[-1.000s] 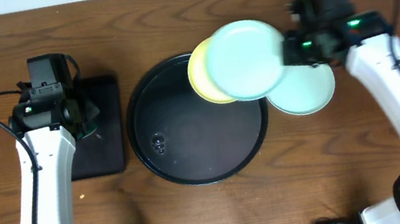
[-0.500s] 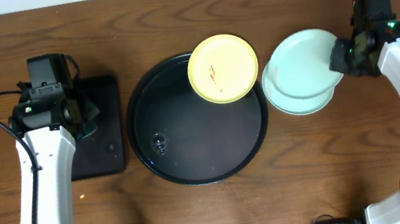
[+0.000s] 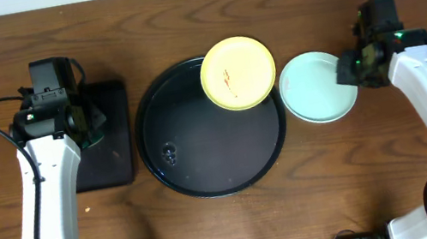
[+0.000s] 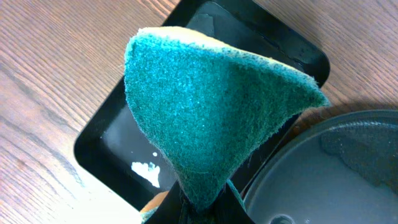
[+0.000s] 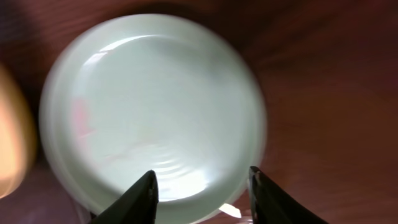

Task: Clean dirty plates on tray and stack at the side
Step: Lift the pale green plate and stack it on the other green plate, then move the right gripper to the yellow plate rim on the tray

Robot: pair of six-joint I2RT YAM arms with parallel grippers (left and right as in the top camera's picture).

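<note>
**A:** Starting at the front, what is the tray (image 3: 214, 171) carrying?

**B:** Its near part is lying bare and dark, with only a small wet glint showing on the left. No plate is sitting there.

**A:** And a little further back?

**B:** The left claw (image 4: 202, 205) is pinching the green sponge (image 4: 211, 106) over the small rectangular tray (image 3: 111, 158), just beside the round one. On the right, the pale blue plates (image 3: 319, 89) are resting on the desk (image 3: 180, 21), right beside the tray's rim. A second rim is peeping out underneath in the right wrist view, so I'm judging it as two stacked, though I can't be sure. The right claw (image 5: 202, 177) is hanging over their edge with its fingers spread wide, gripping nothing.

**A:** And furthest away?

**B:** The yellow plate (image 3: 238, 73) is lying across the tray's far right rim, close to the blue ones. It is showing a thin reddish squiggle (image 3: 228, 76).

**A:** So how far along are we looking?

**B:** I'm reckoning well past halfway. The blue pair is looking clean from above and is sitting at the side. The yellow one is waiting to be wiped and then set on top of them.
</note>
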